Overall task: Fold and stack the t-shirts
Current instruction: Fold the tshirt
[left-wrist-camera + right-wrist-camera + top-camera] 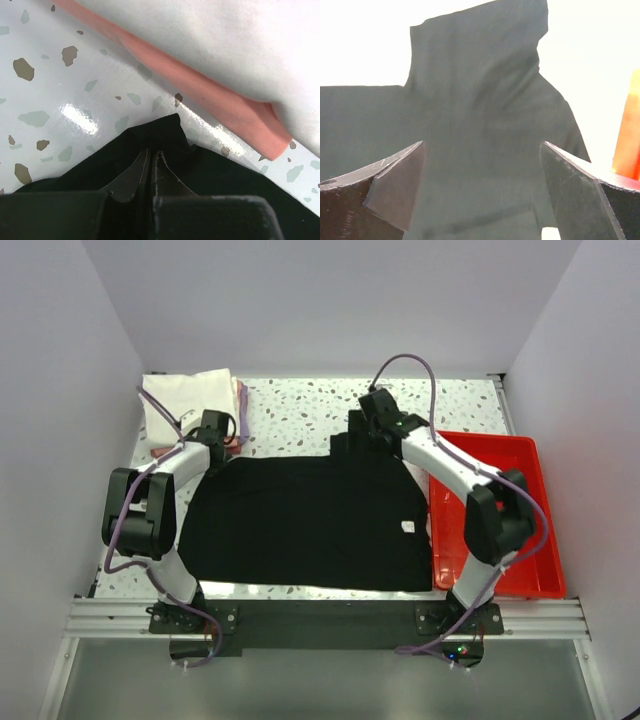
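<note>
1. The black shirt [300,520] lay flat on the worktop [300,405], its long axis left to right, one sleeve [365,440] pointing toward the far edge.
2. The left fingers [131,176] were clamped together on its far-left corner, near the folded white shirt [185,395].
3. The right fingers [395,175] stood wide apart over the sleeve.

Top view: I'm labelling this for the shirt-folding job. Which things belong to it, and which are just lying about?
Job: black t-shirt; folded white t-shirt; folded pink t-shirt beneath it.
Lying about: red plastic tray.
</note>
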`<state>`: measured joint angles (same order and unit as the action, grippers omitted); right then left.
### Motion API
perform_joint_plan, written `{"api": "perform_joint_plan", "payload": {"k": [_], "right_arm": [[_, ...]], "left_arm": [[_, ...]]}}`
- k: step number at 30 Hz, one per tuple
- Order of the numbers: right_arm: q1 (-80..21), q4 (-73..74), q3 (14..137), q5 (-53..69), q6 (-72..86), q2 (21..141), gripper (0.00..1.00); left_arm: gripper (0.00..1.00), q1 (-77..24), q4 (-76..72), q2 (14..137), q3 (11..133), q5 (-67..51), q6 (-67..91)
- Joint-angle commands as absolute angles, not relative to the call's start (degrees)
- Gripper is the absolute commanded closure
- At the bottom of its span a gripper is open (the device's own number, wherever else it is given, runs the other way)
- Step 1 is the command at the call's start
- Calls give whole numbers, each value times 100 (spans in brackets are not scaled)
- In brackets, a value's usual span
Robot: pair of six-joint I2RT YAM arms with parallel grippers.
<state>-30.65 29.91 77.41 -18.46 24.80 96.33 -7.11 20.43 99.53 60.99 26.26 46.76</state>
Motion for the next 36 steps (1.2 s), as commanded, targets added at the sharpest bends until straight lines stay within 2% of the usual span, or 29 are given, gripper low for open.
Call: {"api": "perform_joint_plan", "payload": {"k": [1, 8, 11, 16, 21, 24, 26, 29, 32, 33, 34, 36], "right_arm": [[-2708, 2944, 8532, -1802, 2391, 10474, 1], [-2408, 3770, 11281, -2310, 2417, 12672, 1], [-2347, 3771, 11819, -2425, 2408, 13244, 3], [-2276, 3859, 12085, -2435, 2487, 13719, 9], [-2285, 3552, 11444, -2312, 2689, 13649, 17], [-2276, 3498, 11233, -2241, 2724, 13693, 27], [-2276, 3498, 11154, -2224, 2725, 13711, 43], [-2285, 3376, 11022, -2110, 2707, 13676, 55], [-2276, 3165, 10908, -1891, 2558, 13606, 73], [-2285, 3034, 10881, -1829, 2453, 13536, 89], [-2285, 2971, 10846, -1793, 2417, 13483, 100], [-2276, 2665, 10671, -1644, 2173, 13334, 100]], "left_arm": [[100, -659, 1811, 9844, 6100, 2628, 4509], [100, -650, 1775, 9923, 6117, 2514, 4526], [100, -650, 1749, 9932, 6126, 2496, 4535], [100, -650, 1775, 9958, 6143, 2549, 4553], [100, -650, 1775, 10046, 6144, 2479, 4570], [100, -650, 1784, 10099, 6170, 2452, 4570], [100, -650, 1810, 10099, 6179, 2452, 4570], [100, -650, 1802, 10072, 6187, 2443, 4570], [100, -650, 1793, 10063, 6196, 2443, 4562], [100, -650, 1802, 10046, 6205, 2435, 4562], [100, -650, 1810, 10037, 6222, 2435, 4553], [100, -650, 1837, 10020, 6223, 2443, 4544]]}}
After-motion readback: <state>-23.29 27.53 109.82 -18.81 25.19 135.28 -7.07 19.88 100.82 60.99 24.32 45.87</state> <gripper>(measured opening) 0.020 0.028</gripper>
